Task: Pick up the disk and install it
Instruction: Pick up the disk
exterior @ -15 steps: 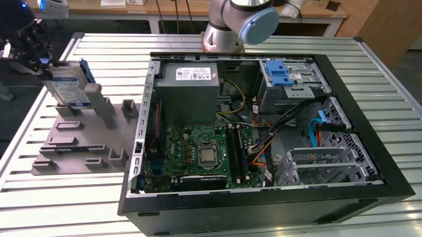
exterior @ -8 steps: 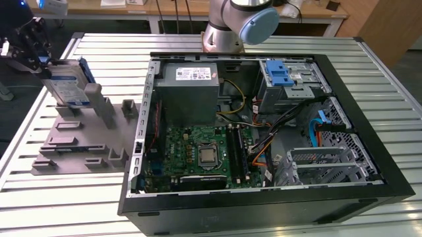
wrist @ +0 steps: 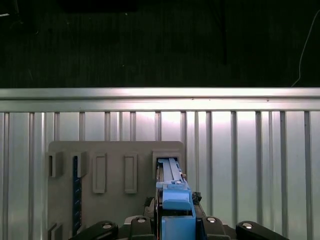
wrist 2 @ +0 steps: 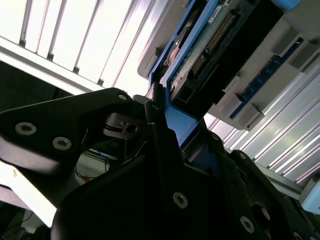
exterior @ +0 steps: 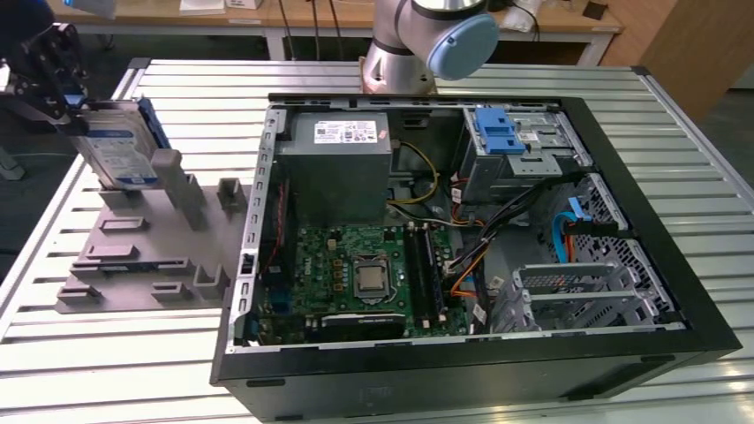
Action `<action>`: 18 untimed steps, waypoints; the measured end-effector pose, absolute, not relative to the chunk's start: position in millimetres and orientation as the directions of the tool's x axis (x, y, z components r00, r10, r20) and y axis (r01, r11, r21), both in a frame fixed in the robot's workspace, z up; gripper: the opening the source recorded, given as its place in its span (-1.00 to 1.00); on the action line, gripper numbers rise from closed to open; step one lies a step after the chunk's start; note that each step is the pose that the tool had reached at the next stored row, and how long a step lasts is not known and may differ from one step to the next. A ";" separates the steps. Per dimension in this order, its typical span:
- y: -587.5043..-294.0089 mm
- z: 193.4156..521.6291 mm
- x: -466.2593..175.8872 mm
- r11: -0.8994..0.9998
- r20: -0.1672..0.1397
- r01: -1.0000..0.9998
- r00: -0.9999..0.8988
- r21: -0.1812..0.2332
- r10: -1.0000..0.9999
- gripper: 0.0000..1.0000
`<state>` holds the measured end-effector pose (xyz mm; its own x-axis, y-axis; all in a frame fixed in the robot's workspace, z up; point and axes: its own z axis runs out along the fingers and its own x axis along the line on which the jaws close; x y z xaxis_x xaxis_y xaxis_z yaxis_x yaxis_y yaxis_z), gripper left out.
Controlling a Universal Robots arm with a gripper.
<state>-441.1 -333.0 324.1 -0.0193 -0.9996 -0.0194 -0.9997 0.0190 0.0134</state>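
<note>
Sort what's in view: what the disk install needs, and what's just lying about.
Job: disk, gripper shut on it; open computer case; drive cage.
Lying about: grey holder tray, power supply, motherboard, slatted table.

Premises: a robotics laboratory or test workshop, not a domestic or retail setting

Evidence: the work surface is a bench (exterior: 212, 79) of ribbed aluminium profile, and the base of an industrial robot arm (exterior: 415, 40) stands at its far edge. A desktop computer case (exterior: 471, 371) lies on its side on the bench with the side panel off, exposing the motherboard (exterior: 353, 274), power supply (exterior: 339, 155) and cabling. Beside it, at the exterior view's left, sits a grey fixture plate (exterior: 124, 265) with raised slotted blocks, a purpose-made parts holder. Behind the bench stand wooden-topped tables (exterior: 295, 19) carrying papers and loose equipment, consistent with a shared technical workspace
</note>
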 end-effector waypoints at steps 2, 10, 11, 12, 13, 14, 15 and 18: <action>-333.0 325.7 -441.1 0.019 -0.019 -1.000 -0.019 0.014 -1.000 -0.27; -333.0 331.1 -441.1 0.019 -0.019 -1.000 -0.019 0.013 -1.000 -0.27; -333.0 331.8 -441.1 0.019 -0.019 -1.000 -0.019 0.013 -1.000 -0.27; -333.0 332.5 -441.1 0.019 -0.019 -1.000 -0.019 0.014 -1.000 -0.27; -333.0 333.1 -441.1 0.019 -0.019 -1.000 -0.019 0.014 -1.000 -0.27; -333.0 333.8 -441.1 0.019 -0.019 -1.000 -0.019 0.014 -1.000 -0.27; -333.0 334.6 -441.1 0.019 -0.019 -1.000 -0.019 0.014 -1.000 -0.27; -333.0 336.5 -441.1 0.019 -0.019 -1.000 -0.019 0.014 -1.000 -0.27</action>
